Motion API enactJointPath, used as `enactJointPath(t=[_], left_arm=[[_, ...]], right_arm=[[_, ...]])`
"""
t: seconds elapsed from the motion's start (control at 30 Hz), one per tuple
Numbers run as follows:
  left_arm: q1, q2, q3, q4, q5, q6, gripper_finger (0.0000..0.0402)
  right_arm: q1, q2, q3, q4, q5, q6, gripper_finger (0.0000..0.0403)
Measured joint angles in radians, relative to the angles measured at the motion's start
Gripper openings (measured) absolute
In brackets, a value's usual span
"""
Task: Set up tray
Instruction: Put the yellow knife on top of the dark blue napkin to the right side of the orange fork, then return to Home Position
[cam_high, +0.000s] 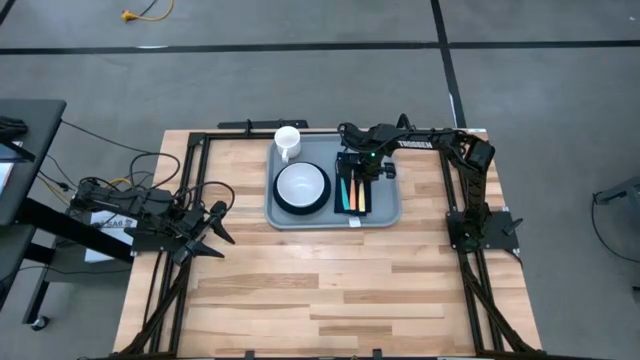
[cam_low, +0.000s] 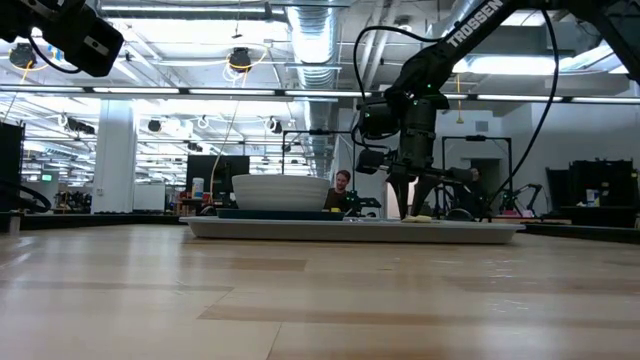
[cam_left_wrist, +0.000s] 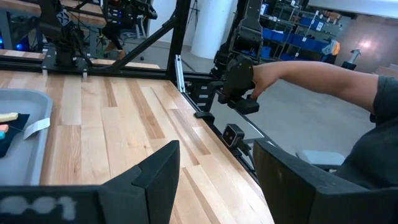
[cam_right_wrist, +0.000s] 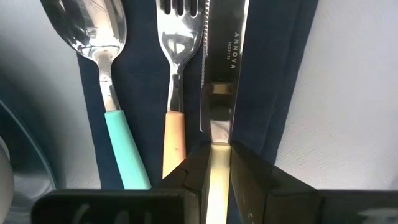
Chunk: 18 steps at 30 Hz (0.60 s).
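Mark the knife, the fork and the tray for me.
knife (cam_right_wrist: 221, 56), right wrist view, on the flat of the blade.
fork (cam_right_wrist: 178, 46), right wrist view, on the neck below the tines.
tray (cam_high: 385, 205), high view, on bare floor.

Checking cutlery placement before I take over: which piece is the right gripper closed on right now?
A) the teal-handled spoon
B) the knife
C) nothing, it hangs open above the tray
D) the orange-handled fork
B. In the right wrist view the right gripper has its fingers shut on the pale handle of the knife, which lies on the dark napkin beside the fork and the spoon.
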Motion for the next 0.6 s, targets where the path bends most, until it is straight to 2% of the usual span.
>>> enactJointPath(t=[0.27, 0.6], left_arm=[[0.0, 0.0, 0.0, 0.0, 0.0, -0.001, 0.0193], [0.0, 0.0, 0.0, 0.0, 0.001, -0.002, 0.0193]], right_arm=[[0.0, 0.0, 0.0, 0.0, 0.0, 0.006, 0.0052], [0.0, 0.0, 0.0, 0.0, 0.001, 0.026, 0.0112]])
